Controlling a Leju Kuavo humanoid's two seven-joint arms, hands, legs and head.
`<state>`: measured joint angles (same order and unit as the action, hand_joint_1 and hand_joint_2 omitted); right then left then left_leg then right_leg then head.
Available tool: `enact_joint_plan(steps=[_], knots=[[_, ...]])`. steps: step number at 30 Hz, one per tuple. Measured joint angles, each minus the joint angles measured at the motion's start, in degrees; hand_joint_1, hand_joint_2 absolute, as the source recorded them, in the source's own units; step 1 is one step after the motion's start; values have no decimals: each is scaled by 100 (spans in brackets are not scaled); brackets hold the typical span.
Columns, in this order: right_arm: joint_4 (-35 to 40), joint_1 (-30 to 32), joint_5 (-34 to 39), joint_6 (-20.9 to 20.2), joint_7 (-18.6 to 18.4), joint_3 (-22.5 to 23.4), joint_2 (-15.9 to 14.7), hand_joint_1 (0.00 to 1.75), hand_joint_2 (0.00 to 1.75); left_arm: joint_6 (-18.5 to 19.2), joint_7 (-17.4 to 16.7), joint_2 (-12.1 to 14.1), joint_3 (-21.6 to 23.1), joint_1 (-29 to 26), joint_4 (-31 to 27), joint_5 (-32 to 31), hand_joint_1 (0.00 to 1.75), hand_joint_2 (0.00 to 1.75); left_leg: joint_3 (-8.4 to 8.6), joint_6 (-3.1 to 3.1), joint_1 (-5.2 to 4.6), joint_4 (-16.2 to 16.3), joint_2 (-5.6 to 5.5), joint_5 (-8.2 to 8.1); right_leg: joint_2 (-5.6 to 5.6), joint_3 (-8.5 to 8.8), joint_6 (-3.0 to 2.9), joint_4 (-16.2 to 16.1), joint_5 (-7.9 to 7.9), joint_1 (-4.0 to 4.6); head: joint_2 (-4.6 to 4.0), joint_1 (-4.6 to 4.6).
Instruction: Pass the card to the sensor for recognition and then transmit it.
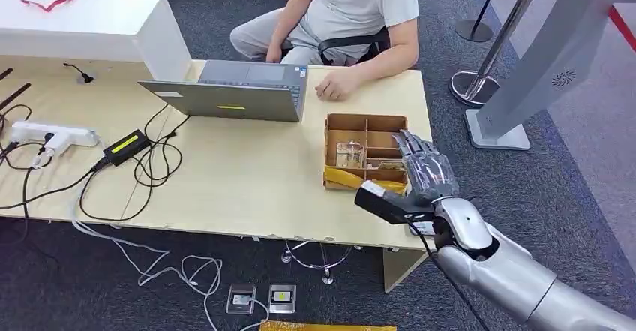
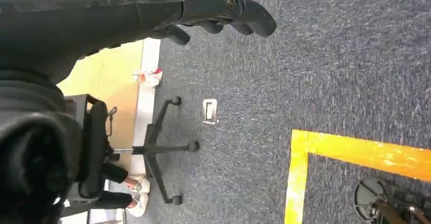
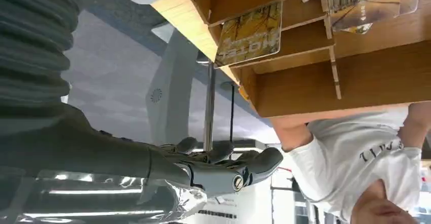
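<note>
A wooden compartment box (image 1: 366, 119) sits on the table's right part, in front of a seated person. Cards stand in it: one with a yellow autumn picture (image 3: 250, 33) leans in a compartment, and more (image 3: 376, 3) lie in another. In the head view a card (image 1: 349, 153) stands mid-box. My right hand (image 1: 424, 170) hovers over the box's right side with fingers stretched out and nothing in them; its fingers (image 3: 223, 168) stay apart from the box (image 3: 305, 89). My left hand (image 2: 223, 10) hangs over the carpet, loosely curled and holding nothing.
A grey laptop (image 1: 240, 94) and a tangle of cables (image 1: 142, 162) lie on the table (image 1: 225, 188). The person's hand (image 1: 337, 85) rests behind the box. A slanted grey stand (image 1: 525, 83) and a barrier post (image 1: 480, 76) stand to the right. An office chair base (image 2: 157, 148) shows on the floor.
</note>
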<state>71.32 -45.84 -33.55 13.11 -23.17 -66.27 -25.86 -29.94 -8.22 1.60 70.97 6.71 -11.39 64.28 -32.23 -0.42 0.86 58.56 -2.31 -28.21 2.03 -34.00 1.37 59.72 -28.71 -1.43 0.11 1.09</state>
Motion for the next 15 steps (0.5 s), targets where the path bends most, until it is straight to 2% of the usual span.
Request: enact_joint_plan(steps=[6,15], knots=[[-206,13,-302,-136,22,7,206,0,175,-103,13,2,0,0,0,50,0,0,0,0,0,0,0,0,0,0,0,0,0,0,0,2],[-534,10,-354,-160,20,90,448,0,175,-29,11,2,0,0,0,57,0,0,0,0,0,0,0,0,0,0,0,0,0,0,0,0]])
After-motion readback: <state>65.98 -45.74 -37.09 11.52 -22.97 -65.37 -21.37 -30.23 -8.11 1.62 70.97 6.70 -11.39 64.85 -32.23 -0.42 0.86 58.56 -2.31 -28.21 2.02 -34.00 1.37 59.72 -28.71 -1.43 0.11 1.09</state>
